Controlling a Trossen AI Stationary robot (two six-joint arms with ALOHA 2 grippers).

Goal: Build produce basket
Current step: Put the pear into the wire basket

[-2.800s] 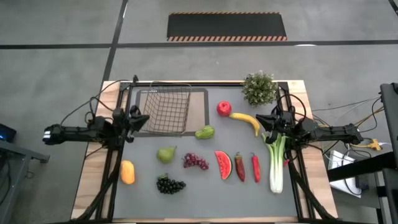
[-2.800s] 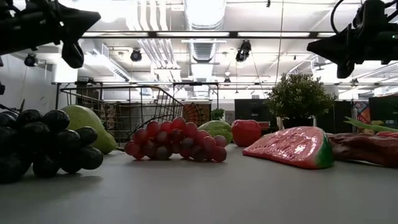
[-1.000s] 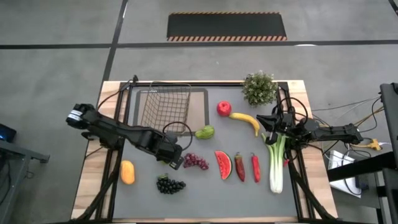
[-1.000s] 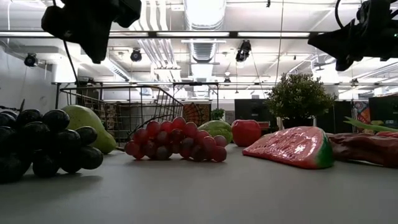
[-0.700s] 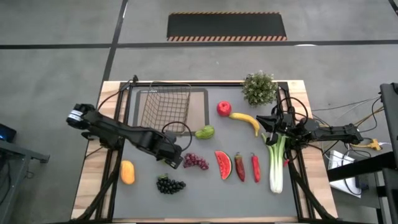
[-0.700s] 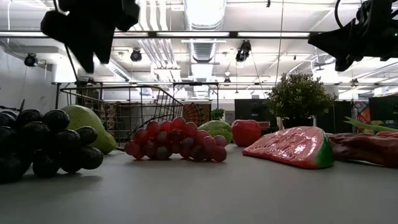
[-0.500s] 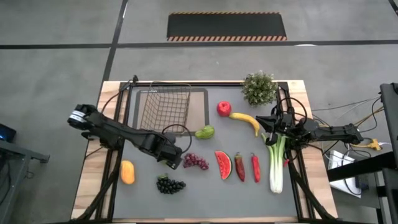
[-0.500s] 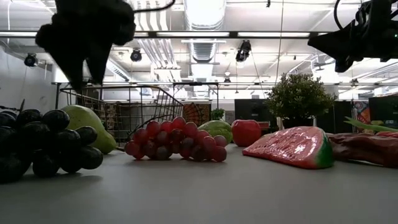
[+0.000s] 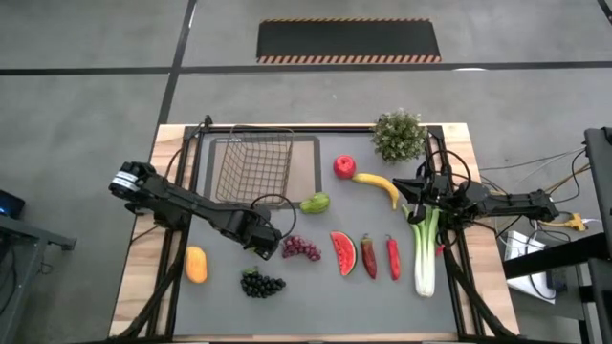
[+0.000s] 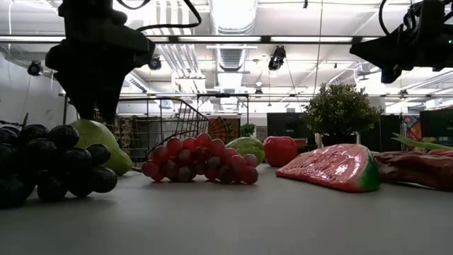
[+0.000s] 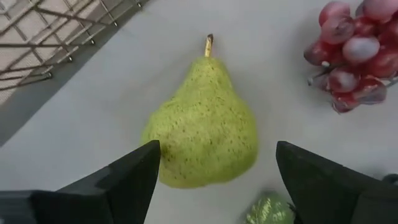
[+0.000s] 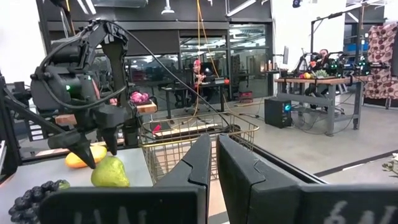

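From above, the left gripper point(image 9: 260, 239) hung over the pear point(image 9: 256, 236) on the tabletop point(image 9: 316, 287), near the empty basket point(image 9: 253, 169); the right gripper point(image 9: 409, 187) waited beside the leek point(image 9: 424, 250). Its wrist view showed jaws pressed together. The left wrist view showed jaws spread either side of the pear point(image 11: 204, 127). The pick seemed underway; next, descend and close.
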